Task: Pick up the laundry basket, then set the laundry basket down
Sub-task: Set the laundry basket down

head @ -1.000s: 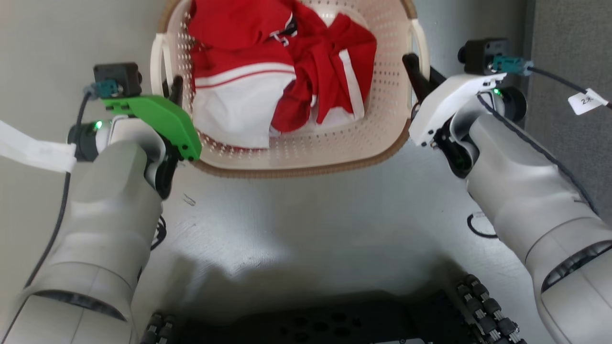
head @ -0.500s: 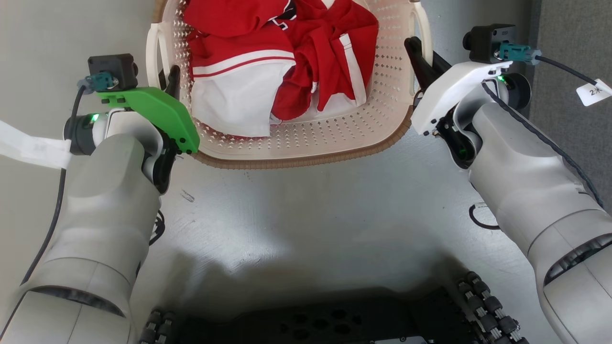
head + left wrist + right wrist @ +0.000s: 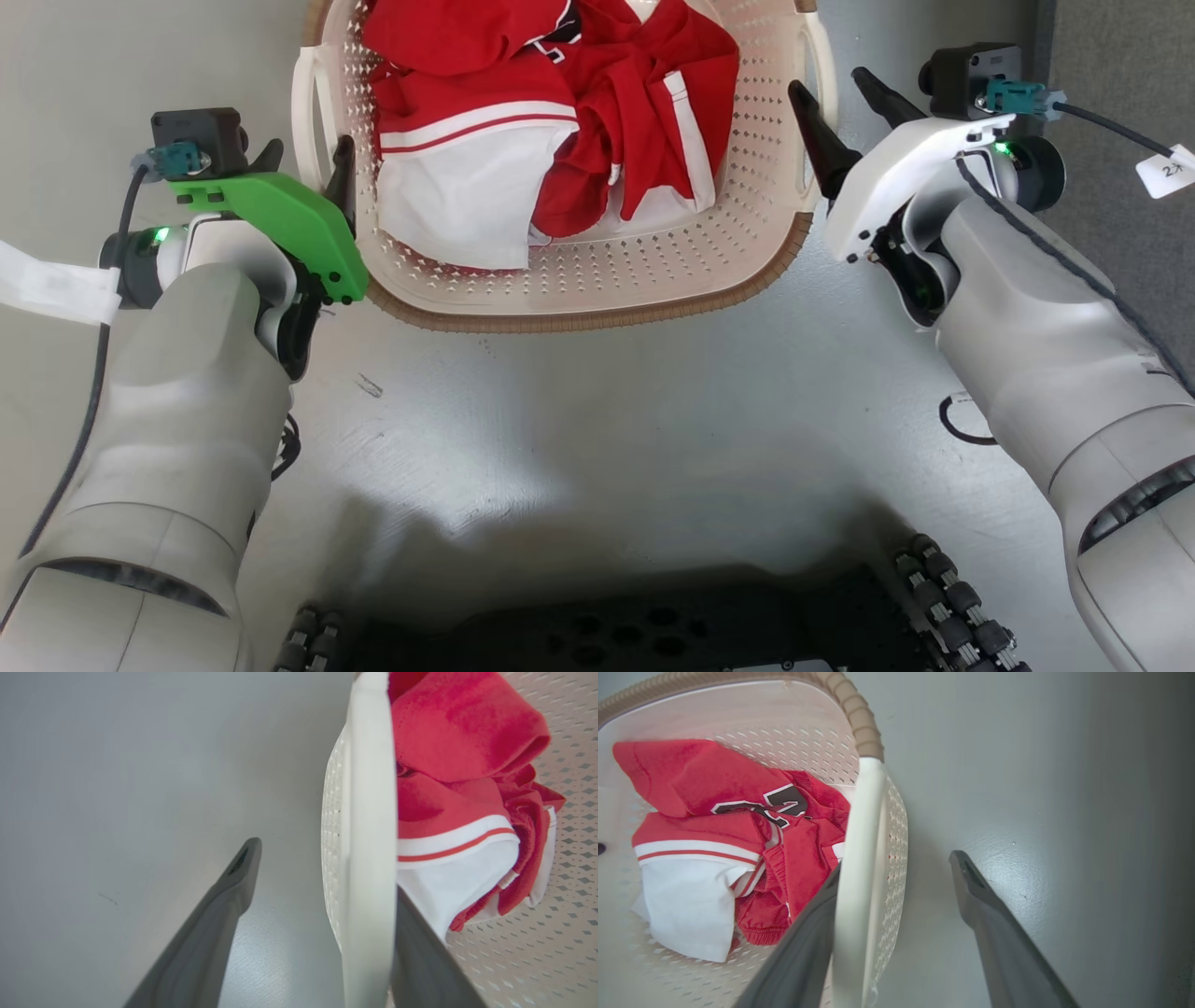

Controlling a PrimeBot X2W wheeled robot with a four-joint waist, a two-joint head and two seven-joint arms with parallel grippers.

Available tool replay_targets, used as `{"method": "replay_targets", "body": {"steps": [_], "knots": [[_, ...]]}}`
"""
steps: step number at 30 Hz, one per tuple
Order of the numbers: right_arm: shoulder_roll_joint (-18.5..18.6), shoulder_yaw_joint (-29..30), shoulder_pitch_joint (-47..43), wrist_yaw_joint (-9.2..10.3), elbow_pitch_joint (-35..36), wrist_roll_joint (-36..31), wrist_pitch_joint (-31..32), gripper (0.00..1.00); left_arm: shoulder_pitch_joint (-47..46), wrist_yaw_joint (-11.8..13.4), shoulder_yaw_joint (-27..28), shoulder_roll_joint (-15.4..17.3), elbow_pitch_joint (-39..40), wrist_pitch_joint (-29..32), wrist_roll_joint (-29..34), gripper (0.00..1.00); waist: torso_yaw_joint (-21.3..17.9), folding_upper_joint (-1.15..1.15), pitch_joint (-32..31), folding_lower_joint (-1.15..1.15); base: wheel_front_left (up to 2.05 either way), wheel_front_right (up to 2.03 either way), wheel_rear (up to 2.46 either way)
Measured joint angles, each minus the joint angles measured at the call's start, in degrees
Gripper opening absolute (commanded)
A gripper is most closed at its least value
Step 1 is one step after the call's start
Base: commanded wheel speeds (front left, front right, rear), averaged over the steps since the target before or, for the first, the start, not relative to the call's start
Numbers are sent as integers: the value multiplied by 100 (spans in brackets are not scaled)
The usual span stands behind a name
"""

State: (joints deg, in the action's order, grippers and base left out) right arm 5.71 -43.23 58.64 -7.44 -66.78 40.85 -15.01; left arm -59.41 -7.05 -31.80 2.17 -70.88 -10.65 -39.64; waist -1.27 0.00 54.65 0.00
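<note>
Left end effector (image 3: 308, 149) and right end effector (image 3: 825, 82) now stand open astride the white handles (image 3: 369, 812), where a moment ago they clamped them. I judge the laundry basket (image 3: 597, 280) released, resting on the grey floor (image 3: 653, 420).

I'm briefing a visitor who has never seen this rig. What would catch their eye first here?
The bright red and white clothes heaped in the laundry basket at the top middle of the head view. Next, the green-shelled left gripper and white-shelled right gripper, each open astride a white side handle.
</note>
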Motion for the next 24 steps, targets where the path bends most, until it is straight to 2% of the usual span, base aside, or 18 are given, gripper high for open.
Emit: {"method": "replay_targets", "body": {"steps": [13,24], "knots": [[-11,43,-51,-1,194,-53,0,100,8,-1,-94,-14,-76,-45,5,100,16,0,-347,0,0,0,0],[90,258,-463,-1,536,-175,0,100,233,-1,-296,-2,-59,-314,255,100,-12,0,-1057,0,0,0,0]]}}
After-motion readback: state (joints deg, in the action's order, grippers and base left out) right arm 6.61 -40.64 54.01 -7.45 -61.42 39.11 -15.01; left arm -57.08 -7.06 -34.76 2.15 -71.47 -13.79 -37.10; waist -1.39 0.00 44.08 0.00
